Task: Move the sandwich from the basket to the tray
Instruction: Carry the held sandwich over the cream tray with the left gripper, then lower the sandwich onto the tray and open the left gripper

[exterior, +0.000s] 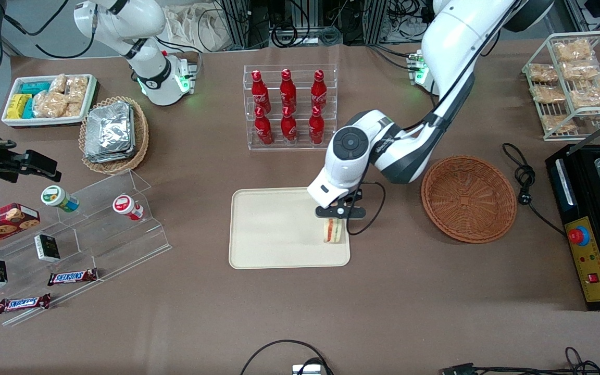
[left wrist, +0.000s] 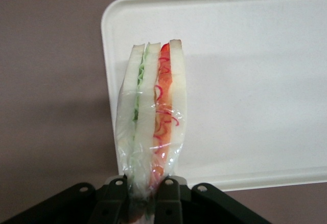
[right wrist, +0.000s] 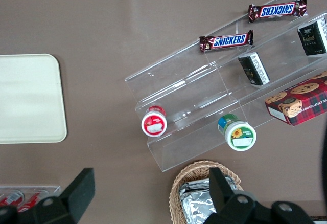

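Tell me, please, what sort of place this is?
Probably a robotics lab mocked up as a snack shop: cola bottles in a clear rack, Snickers bars on acrylic steps, cable clutter. The gripper holds a sandwich over the tray.

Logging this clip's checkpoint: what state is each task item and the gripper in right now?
sandwich: upright, wrapped in clear film, pinched in the gripper over the tray's edge nearest the basket.
tray: flat on the table, nothing else on it.
basket: empty.
gripper: above the tray, shut on the sandwich.
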Action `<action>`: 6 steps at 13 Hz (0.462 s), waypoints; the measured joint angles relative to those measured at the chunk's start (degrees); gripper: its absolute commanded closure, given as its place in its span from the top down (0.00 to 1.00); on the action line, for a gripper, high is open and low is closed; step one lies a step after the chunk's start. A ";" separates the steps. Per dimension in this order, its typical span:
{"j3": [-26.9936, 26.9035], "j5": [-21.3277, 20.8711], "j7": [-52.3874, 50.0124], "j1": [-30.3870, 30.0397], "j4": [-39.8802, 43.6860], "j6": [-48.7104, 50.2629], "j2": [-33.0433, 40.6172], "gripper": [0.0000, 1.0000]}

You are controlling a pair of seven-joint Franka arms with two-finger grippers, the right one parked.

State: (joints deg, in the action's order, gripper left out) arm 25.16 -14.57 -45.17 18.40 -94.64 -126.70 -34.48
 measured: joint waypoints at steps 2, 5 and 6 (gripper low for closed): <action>-0.01 -0.03 -0.79 0.39 0.87 0.00 -1.76 0.18; -0.10 -0.04 -1.00 0.45 1.04 0.00 -3.11 0.23; -0.10 -0.04 -1.02 0.57 1.05 0.00 -3.38 0.26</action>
State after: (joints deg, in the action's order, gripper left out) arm 25.06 -14.61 -46.19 18.97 -93.58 -126.70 -37.86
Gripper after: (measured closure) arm 0.811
